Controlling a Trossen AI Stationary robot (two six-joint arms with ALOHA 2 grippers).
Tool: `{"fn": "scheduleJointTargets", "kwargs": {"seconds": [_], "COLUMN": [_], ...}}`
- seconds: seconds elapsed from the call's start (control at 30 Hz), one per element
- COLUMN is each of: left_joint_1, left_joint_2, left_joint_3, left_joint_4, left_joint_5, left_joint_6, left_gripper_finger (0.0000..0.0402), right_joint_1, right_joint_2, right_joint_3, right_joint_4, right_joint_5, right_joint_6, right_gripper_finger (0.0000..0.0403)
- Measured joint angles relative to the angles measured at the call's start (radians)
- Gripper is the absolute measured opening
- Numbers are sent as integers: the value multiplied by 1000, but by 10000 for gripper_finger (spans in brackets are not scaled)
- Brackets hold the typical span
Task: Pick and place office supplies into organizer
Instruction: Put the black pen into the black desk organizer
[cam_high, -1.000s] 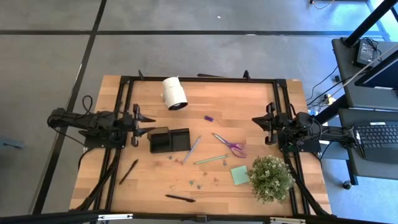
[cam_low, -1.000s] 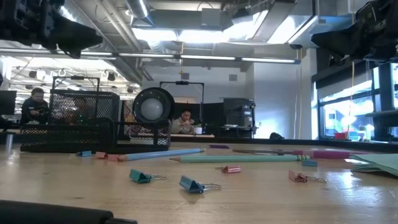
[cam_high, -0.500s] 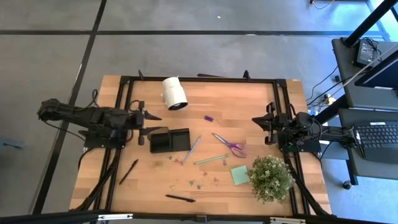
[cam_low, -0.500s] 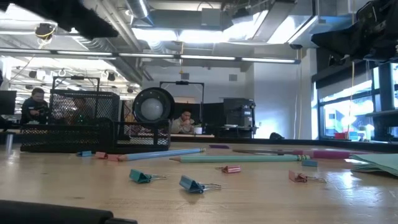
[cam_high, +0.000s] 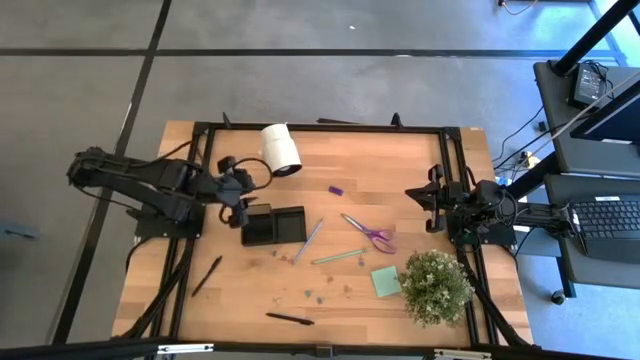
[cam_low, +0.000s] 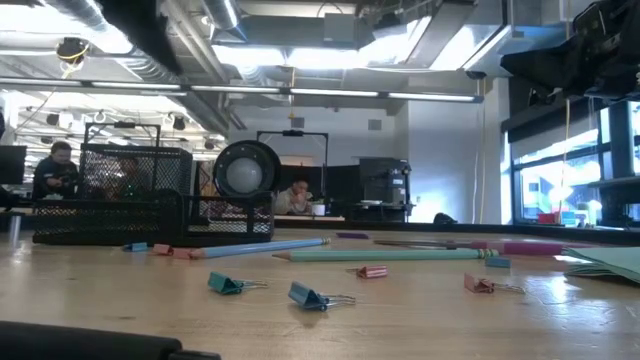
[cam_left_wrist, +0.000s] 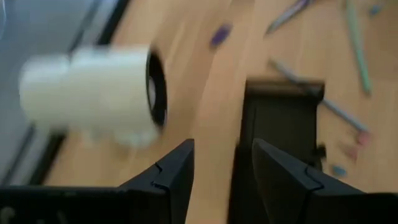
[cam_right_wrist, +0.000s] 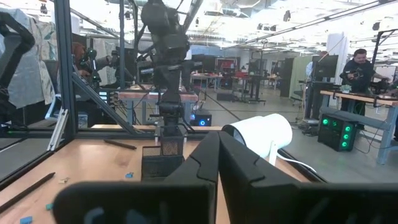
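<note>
Wooden table (cam_high: 400, 170) boards filled a dark metal frame, set on a grey floor, with a workshop and seated people visible beyond it in the low view. At the left edge, the left gripper (cam_high: 243, 192) hung over the table between the white cylindrical lamp (cam_high: 281, 150) and the black organizer (cam_high: 272, 226), its fingers (cam_left_wrist: 171, 174) spread apart with nothing between them; the left wrist view showed the organizer's wall (cam_left_wrist: 283, 93) just ahead and the lamp (cam_left_wrist: 93, 93) off to one side. A dark pen (cam_high: 207, 276) lay below the organizer near the left rail, and another dark pen (cam_high: 289, 319) lay near the front edge. Just right of the organizer, a blue-grey pencil (cam_high: 309, 240) slanted across the boards, with a pale green pencil (cam_high: 338, 257) beside it and small clips (cam_high: 318, 295) scattered toward the front. A tiny purple piece (cam_high: 336, 189) sat apart, farther back. Purple-handled scissors (cam_high: 370, 233) lay right of centre, above the light green sticky-note pad (cam_high: 386, 281), which touched the bushy potted plant (cam_high: 437, 286). At the right edge, the right gripper (cam_high: 417, 195) waited, its fingers pressed together and empty.
</note>
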Motion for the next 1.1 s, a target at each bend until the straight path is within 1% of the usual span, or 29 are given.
{"fn": "scheduleJointTargets", "kwargs": {"seconds": [0.03, 0.1, 0.2, 0.3, 0.43, 0.53, 0.67, 0.73, 0.8, 0.9, 1.1], "left_joint_1": [0, 0, -4, -17, -43, -74, -141, -185, -223, -278, -379], "left_joint_2": [19, 52, 93, 130, 185, 213, 237, 239, 240, 239, 247], "left_joint_3": [27, 67, 82, 83, 83, 83, 74, 52, 18, -35, -144], "left_joint_4": [-57, -163, -265, -358, -450, -440, -437, -435, -417, -348, -206], "left_joint_5": [34, 134, 277, 323, 338, 337, 343, 356, 393, 443, 468], "left_joint_6": [-66, -191, -344, -460, -527, -575, -710, -778, -857, -947, -1118], "left_gripper_finger": [155, 155, 155, 155, 155, 155, 155, 155, 155, 155, 155], "right_joint_1": [0, 0, 0, 0, 0, 0, 0, 0, 0, 0, 0], "right_joint_2": [0, 0, 0, 0, 0, 0, 0, 0, 0, 0, 0], "right_joint_3": [0, 0, 0, 0, 0, 0, 0, 0, 0, 0, 0], "right_joint_4": [0, 0, 0, 0, 0, 0, 0, -1, -2, -3, -4], "right_joint_5": [0, 0, 0, 0, 0, 0, 0, 0, 0, 0, 0], "right_joint_6": [0, 2, 0, 1, 1, 1, 2, 1, 1, 1, 1], "right_gripper_finger": [12, 12, 12, 12, 12, 12, 12, 12, 12, 12, 12]}}
